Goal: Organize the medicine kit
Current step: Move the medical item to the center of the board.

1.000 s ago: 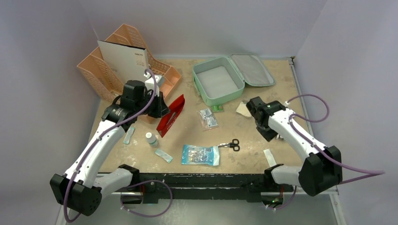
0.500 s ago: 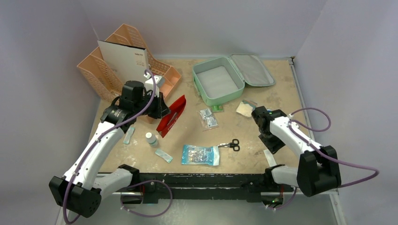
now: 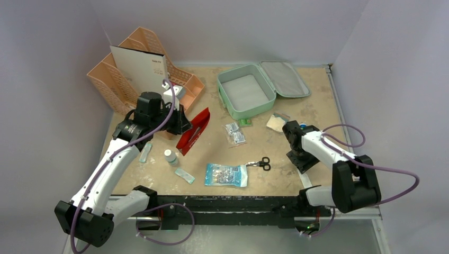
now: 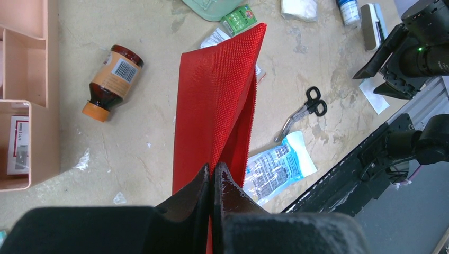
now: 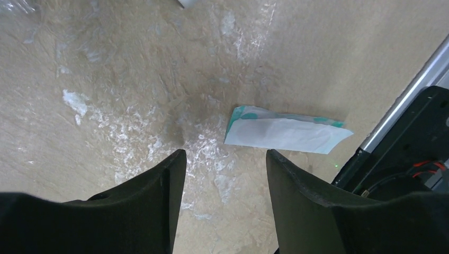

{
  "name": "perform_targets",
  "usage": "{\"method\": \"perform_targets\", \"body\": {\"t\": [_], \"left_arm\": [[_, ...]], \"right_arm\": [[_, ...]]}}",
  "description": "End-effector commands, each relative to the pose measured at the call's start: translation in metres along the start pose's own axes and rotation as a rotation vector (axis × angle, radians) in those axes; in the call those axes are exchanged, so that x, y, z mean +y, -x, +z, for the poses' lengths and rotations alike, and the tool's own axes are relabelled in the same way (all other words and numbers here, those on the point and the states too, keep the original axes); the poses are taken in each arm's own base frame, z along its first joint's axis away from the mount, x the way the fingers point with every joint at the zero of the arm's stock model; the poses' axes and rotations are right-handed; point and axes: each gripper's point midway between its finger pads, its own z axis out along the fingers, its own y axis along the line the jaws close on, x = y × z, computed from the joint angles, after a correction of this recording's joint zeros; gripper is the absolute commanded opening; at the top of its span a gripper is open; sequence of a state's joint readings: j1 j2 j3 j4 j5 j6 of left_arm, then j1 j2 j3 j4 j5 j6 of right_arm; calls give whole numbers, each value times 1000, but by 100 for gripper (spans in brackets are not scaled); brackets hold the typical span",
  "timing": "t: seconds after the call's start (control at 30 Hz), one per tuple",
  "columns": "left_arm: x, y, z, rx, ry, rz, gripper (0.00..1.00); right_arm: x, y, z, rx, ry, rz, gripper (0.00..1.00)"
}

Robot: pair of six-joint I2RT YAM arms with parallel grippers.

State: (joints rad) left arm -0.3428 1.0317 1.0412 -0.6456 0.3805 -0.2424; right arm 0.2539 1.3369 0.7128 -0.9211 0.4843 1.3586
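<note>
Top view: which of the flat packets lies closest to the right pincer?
The small white packet with teal edging, beside the table's near rail, just ahead of the open right pincer. The blue pack and the beige one lie farther off.

Beige mottled table (image 3: 217, 153) bearing: open mint-green medicine kit (image 3: 254, 107), peach organizer (image 3: 106, 87), scissors (image 3: 260, 163), blue-white packet (image 3: 226, 174), small white bottle (image 3: 170, 157), amber bottle (image 4: 111, 79), clear sachets (image 3: 234, 133).

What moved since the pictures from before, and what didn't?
The right hand pulled back away from the medicine kit, opening wider, and now hangs over a white packet. The beige packet it partly covered now shows more fully. The left hand stayed shut on the red pouch; everything else lay still.
</note>
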Motion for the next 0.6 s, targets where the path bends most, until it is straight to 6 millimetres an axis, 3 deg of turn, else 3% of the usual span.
{"method": "perform_targets", "body": {"t": [0.0, 0.27, 0.5, 0.57], "left_arm": [[-4, 9, -3, -43, -14, 37, 0], [-4, 8, -2, -38, -17, 37, 0], [-2, 8, -3, -42, -3, 41, 0], [-2, 9, -2, -40, -4, 40, 0]], "right_arm": [[6, -8, 4, 35, 29, 5, 60], [16, -6, 9, 13, 83, -10, 58], [38, -10, 17, -22, 282, -9, 57], [48, -11, 11, -13, 360, -16, 57]]}}
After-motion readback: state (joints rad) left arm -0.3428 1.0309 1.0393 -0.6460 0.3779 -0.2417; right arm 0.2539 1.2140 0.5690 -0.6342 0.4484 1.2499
